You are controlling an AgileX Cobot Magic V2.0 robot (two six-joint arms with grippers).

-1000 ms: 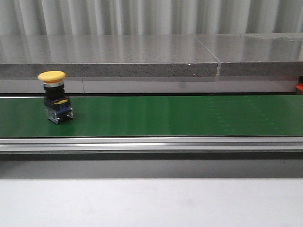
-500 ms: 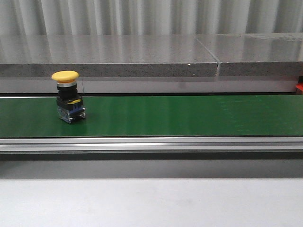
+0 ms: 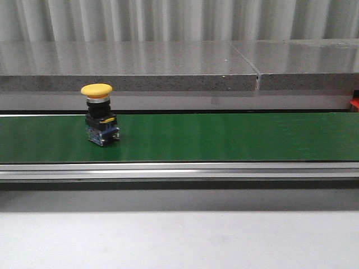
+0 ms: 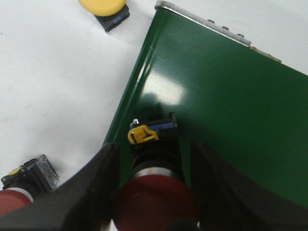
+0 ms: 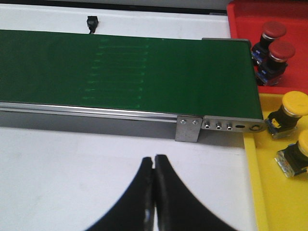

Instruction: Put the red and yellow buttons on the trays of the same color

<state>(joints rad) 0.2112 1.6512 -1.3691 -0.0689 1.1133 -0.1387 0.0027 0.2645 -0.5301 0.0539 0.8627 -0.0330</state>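
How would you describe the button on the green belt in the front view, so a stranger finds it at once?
Look at the long green conveyor belt crossing the front view. On its left part one push button stands upright and alone. It has a yellow mushroom cap over a black body and bluish base.

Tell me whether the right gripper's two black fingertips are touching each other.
Touching. The right wrist view shows the right gripper with its black fingertips pressed together, no gap showing, holding nothing above the white table.

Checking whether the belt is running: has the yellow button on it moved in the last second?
Yes. The yellow button moved rightward along the green belt, toward the ledge seam.
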